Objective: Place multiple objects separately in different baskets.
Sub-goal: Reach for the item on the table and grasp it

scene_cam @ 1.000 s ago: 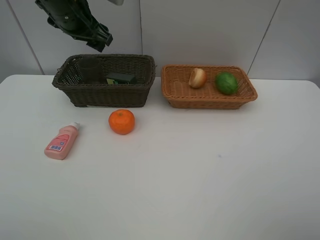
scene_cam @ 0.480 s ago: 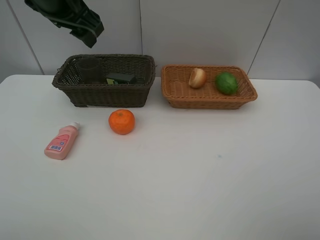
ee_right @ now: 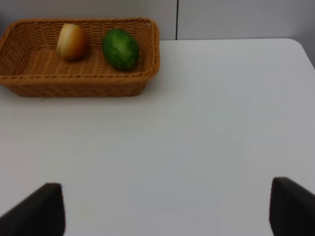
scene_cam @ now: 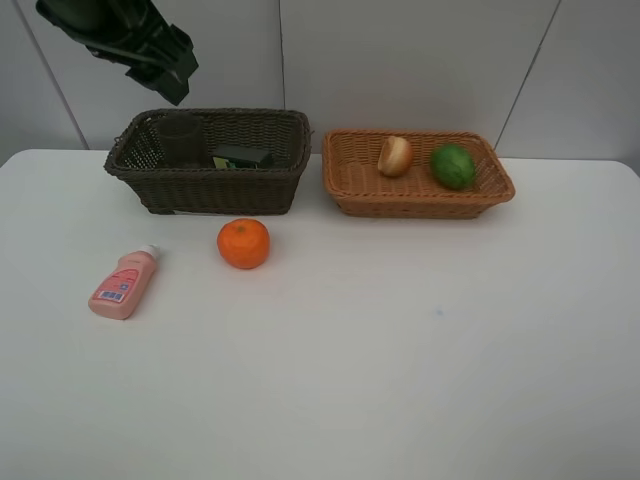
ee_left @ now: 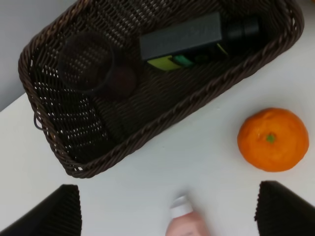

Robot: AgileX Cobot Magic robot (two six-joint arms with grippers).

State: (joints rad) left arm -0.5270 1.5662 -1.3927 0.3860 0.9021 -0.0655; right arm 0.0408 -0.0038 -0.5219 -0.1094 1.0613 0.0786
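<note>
My left gripper (scene_cam: 172, 82) hangs open and empty, high above the left end of the dark brown basket (scene_cam: 220, 190). That basket holds the mauve cup (scene_cam: 183, 140) and the dark green bottle (scene_cam: 243, 156). An orange mandarin (scene_cam: 244, 243) and a pink bottle (scene_cam: 122, 284) lie on the table in front of it. The tan basket (scene_cam: 415, 203) holds the peach-like fruit (scene_cam: 395, 155) and the lime (scene_cam: 453, 166). In the left wrist view the open gripper (ee_left: 168, 189) looks down on the cup (ee_left: 86, 61), bottle (ee_left: 197, 37), mandarin (ee_left: 273, 139) and pink bottle cap (ee_left: 181, 205). My right gripper (ee_right: 167, 189) is open over bare table.
The white table (scene_cam: 400, 350) spreads wide in front of both baskets. A grey panelled wall (scene_cam: 420, 60) stands right behind them. The right arm does not show in the exterior view.
My left arm has risen and swung left, away from the dark basket, its jaws still open. The objects have not moved.
</note>
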